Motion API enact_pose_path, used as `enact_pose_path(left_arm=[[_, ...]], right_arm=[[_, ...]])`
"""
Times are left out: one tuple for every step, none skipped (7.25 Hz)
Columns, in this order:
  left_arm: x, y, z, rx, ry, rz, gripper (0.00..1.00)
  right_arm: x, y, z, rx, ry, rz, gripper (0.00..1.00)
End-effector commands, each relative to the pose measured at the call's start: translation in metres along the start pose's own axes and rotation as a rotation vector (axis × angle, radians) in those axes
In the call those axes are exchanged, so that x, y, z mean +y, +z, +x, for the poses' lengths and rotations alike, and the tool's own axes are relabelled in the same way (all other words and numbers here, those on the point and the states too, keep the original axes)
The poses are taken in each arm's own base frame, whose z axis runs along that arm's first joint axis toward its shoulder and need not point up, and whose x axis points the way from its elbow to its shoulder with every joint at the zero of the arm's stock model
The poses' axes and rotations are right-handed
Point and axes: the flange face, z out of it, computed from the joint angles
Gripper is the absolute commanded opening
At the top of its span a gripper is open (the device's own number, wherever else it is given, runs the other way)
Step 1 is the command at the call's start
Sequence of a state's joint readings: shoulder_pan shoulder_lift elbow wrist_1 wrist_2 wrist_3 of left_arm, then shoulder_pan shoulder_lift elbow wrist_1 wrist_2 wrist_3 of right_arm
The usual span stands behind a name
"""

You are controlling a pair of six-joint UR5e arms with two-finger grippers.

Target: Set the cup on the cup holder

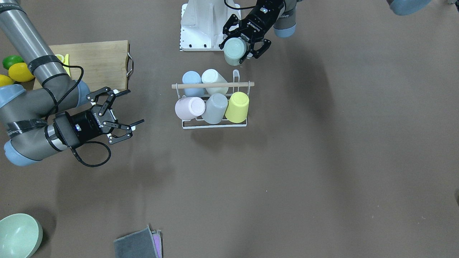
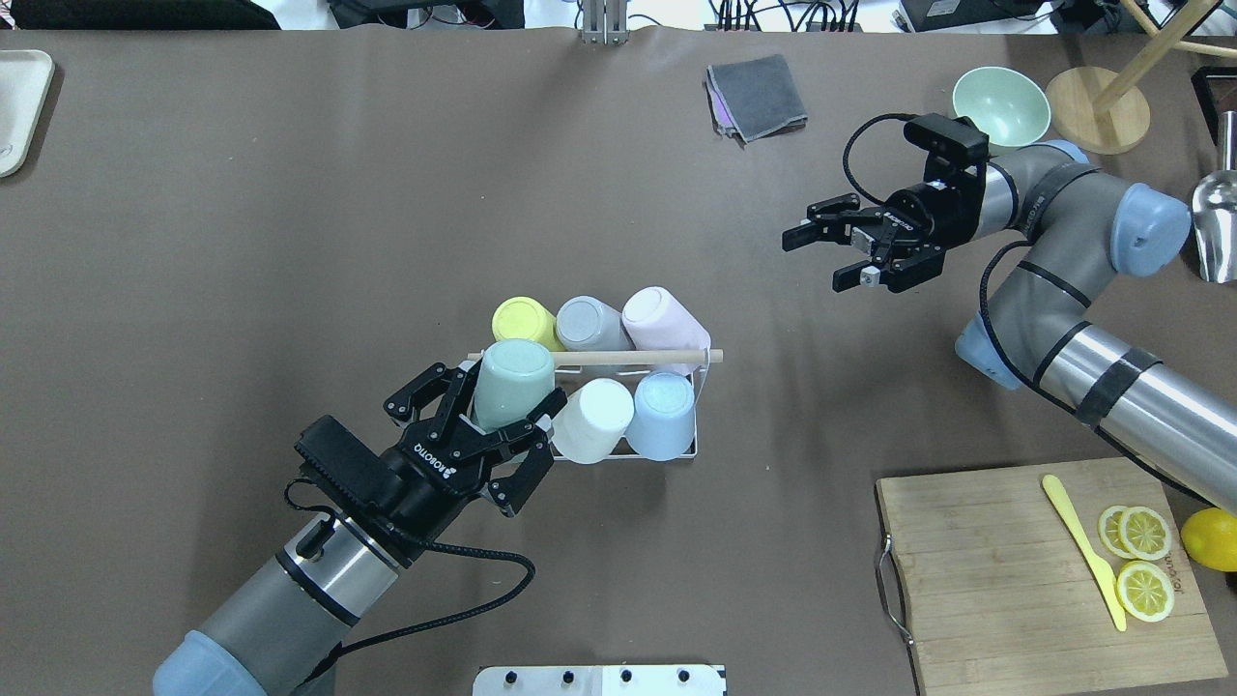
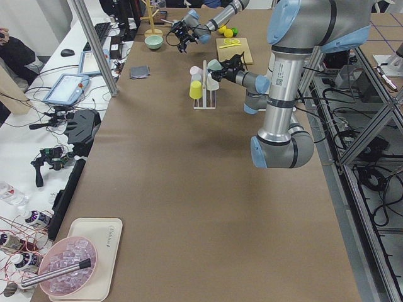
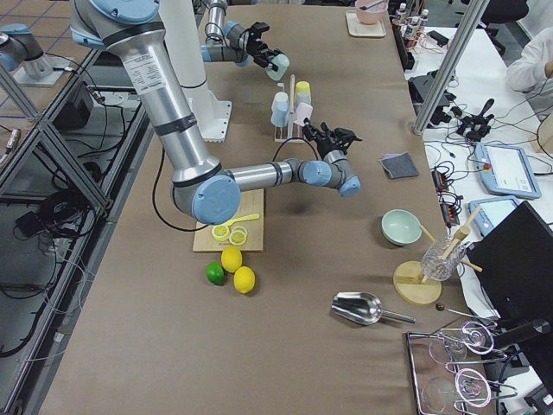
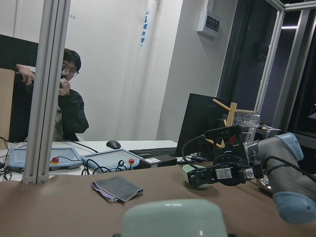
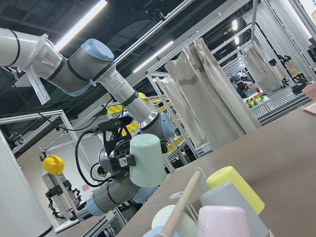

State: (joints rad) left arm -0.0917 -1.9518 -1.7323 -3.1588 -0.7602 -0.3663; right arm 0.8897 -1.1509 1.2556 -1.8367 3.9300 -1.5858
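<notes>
A mint green cup (image 2: 512,379) is held upside down with my left gripper (image 2: 507,398) shut on it, at the near left corner of the cup holder (image 2: 589,357). The cup holder is a white wire rack with a wooden rod across its top. It carries yellow (image 2: 522,319), grey (image 2: 588,324), pink (image 2: 662,319), white (image 2: 594,419) and blue (image 2: 663,413) cups. In the front-facing view the held cup (image 1: 235,50) hangs behind the rack (image 1: 213,85), apart from it. My right gripper (image 2: 821,258) is open and empty, far right of the rack.
A wooden cutting board (image 2: 995,580) with lemon slices and a yellow knife lies at the near right, a lemon (image 2: 1213,536) beside it. A green bowl (image 2: 1000,101) and a folded grey cloth (image 2: 756,97) sit at the far side. A person (image 5: 66,98) is beyond the table.
</notes>
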Motion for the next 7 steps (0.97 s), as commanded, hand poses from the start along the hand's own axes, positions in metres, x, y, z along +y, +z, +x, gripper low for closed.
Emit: enact_pose_path(left_arm=[[-0.008, 0.005, -0.011, -0.014, 0.057, 0.026, 0.00], [-0.007, 0.005, -0.011, -0.017, 0.077, 0.027, 0.00], [-0.006, 0.005, -0.011, -0.018, 0.100, 0.025, 0.00], [0.001, 0.006, -0.013, -0.022, 0.115, 0.015, 0.00], [0.006, 0.007, -0.012, -0.023, 0.121, 0.008, 0.00], [0.015, 0.011, -0.011, -0.024, 0.129, -0.001, 0.00], [0.017, 0.012, -0.010, -0.022, 0.132, -0.004, 0.00]], right_arm=[[-0.017, -0.022, -0.024, 0.060, 0.167, -0.042, 0.90], [-0.032, -0.023, -0.037, 0.105, 0.298, -0.070, 0.90], [-0.045, -0.028, -0.048, 0.171, 0.432, -0.116, 0.90], [-0.058, -0.037, -0.061, 0.245, 0.570, -0.172, 0.90], [-0.061, -0.050, -0.072, 0.314, 0.706, -0.198, 0.90], [-0.050, -0.063, -0.077, 0.369, 0.831, -0.219, 0.90], [-0.039, -0.081, -0.083, 0.434, 0.939, -0.236, 0.90]])
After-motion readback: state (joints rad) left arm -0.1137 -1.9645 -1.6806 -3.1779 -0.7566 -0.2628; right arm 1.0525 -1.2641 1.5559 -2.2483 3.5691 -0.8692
